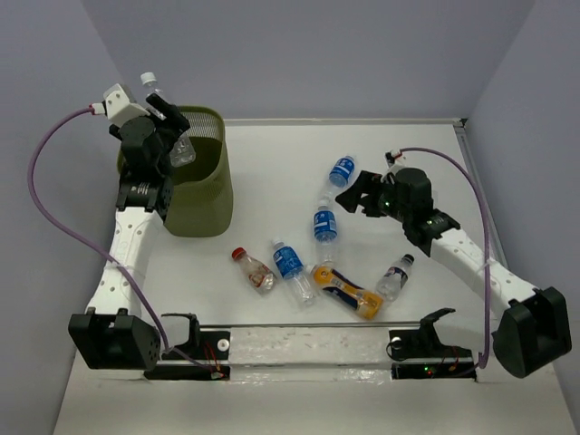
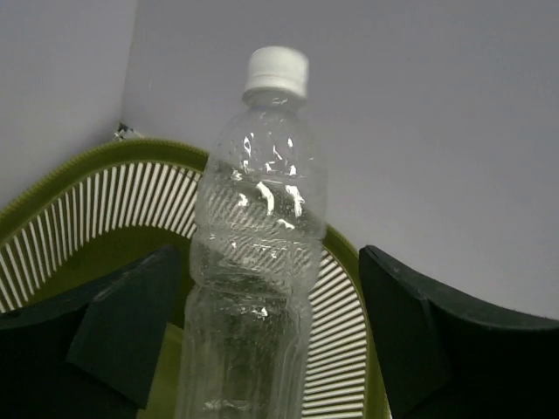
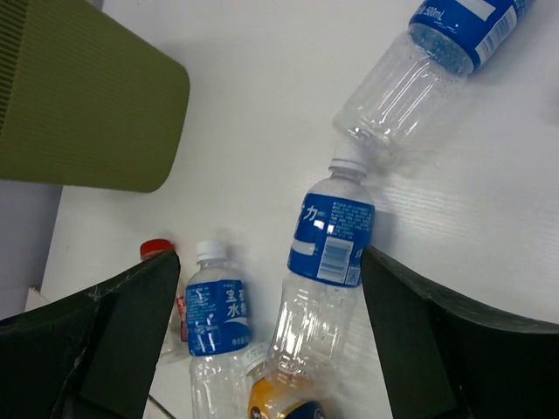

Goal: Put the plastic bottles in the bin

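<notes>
Ok, L gripper (image 2: 266, 262) jaws stand wider than clear bottle (image 2: 262, 218) over bin (image 2: 157, 150), no squeeze; R gripper (image 3: 269, 260) open, empty, above blue-label bottle (image 3: 332, 231), prob light, thin-walled, slick, so grab mid-body across label.

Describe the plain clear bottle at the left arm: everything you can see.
The clear bottle is unlabelled, ribbed transparent plastic with a white screw cap, apparently empty. It stands cap up, slightly tilted, between the left gripper's open fingers, above the green bin's mouth. One finger is clearly off it; the other side is too close to judge.
</notes>
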